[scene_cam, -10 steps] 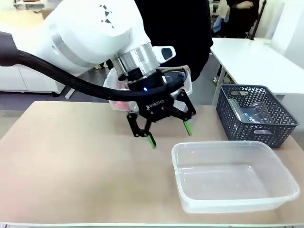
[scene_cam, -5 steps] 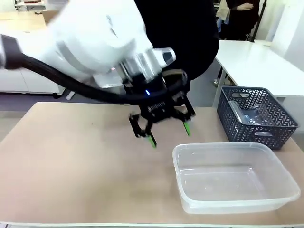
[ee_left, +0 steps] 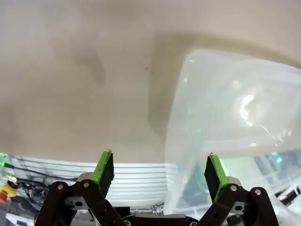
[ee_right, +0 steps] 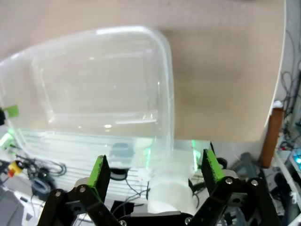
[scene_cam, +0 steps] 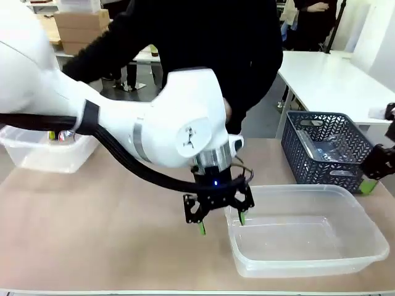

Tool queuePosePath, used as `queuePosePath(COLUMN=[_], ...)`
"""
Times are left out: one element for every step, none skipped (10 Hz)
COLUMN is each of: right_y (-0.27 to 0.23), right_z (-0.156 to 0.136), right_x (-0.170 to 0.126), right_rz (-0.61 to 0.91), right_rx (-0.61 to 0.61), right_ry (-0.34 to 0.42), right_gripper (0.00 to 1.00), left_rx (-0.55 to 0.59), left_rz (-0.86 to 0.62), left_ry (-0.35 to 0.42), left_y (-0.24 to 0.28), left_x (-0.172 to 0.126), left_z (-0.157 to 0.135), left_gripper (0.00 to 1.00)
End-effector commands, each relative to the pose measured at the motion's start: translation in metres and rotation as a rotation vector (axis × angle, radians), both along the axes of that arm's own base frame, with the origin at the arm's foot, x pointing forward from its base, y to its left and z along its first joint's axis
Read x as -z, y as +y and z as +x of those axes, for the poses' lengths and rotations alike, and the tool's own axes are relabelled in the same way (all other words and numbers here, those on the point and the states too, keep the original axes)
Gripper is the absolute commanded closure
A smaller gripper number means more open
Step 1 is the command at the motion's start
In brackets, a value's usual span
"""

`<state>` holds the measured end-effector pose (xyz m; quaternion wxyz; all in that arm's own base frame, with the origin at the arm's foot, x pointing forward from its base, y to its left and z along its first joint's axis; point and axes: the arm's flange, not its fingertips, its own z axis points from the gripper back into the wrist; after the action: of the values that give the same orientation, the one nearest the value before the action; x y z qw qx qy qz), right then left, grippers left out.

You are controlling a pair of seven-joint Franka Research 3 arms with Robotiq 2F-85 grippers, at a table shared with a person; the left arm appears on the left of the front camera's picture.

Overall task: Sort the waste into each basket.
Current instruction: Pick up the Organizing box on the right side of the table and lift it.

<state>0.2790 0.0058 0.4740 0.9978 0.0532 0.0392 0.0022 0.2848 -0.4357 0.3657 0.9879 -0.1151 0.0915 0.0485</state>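
Worktop (scene_cam: pixel 92 222) of pale wood, seen from the robot's side, with a person in dark clothing (scene_cam: pixel 203 37) standing at the far edge. The white left arm reaches in from the left and across the middle. Its left gripper (scene_cam: pixel 220 221) points down at the near left corner of a large clear tub (scene_cam: pixel 308 262), which sits on the right half of the worktop. The fingers are spread apart and hold nothing. One green-padded fingertip hangs outside the tub's left wall and the other hangs over or just inside its rim. In the left wrist view the same released left gripper (ee_left: pixel 160 169) shows with the tub's rounded corner (ee_left: pixel 188 75) ahead of the right-hand finger and bare worktop ahead of the other. The large tub looks empty.

A second, smaller clear tub (scene_cam: pixel 46 151) rests at the far left of the worktop, partly hidden behind the left arm. Something red and silver (scene_cam: pixel 63 136), probably a can, shows inside it, but it is too hidden to tell clearly.

A dark blue-grey lattice basket (scene_cam: pixel 333 148) stands at the right, just behind the large tub, with clear plastic items inside (scene_cam: pixel 327 148).

The right gripper (scene_cam: pixel 376 166) shows only in part at the right edge of the front view, beside the lattice basket. In the right wrist view its fingers (ee_right: pixel 100 172) are spread wide and empty, with the large tub (ee_right: pixel 89 75) in front of them.
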Motion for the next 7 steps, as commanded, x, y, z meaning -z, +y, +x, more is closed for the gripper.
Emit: queuePosePath(right_y=[0.003,0.003,-0.002,-0.002,-0.002,-0.010,-0.016], right_z=[-0.032,-0.030,0.012,0.012,0.022,0.044,0.060], right_x=[0.092,0.086,0.011,0.011,0.025,0.049,0.081], right_rz=[0.007,-0.084,-0.003,-0.003,-0.026,0.021,0.056], right_rx=[0.047,0.101,0.011,0.011,0.038,0.030,0.039], right_ry=[-0.010,0.041,0.007,0.007,0.037,0.125,0.184], right_gripper=[0.00,0.00,0.00,0.00,0.00,0.00,0.00], left_rx=[-0.047,-0.066,-0.014,-0.014,-0.014,-0.027,-0.019], left_rz=[0.028,-0.011,0.022,0.022,0.022,0.015,0.021], left_ry=[-0.016,-0.016,0.006,0.006,0.006,0.007,-0.012], left_y=[-0.015,-0.012,-0.004,-0.004,-0.004,-0.008,-0.009], left_x=[0.000,-0.006,0.011,0.011,0.011,0.010,0.008], left_z=[0.006,0.010,0.001,0.001,0.001,0.005,0.005], left_gripper=[0.00,0.00,0.00,0.00,0.00,0.00,0.00])
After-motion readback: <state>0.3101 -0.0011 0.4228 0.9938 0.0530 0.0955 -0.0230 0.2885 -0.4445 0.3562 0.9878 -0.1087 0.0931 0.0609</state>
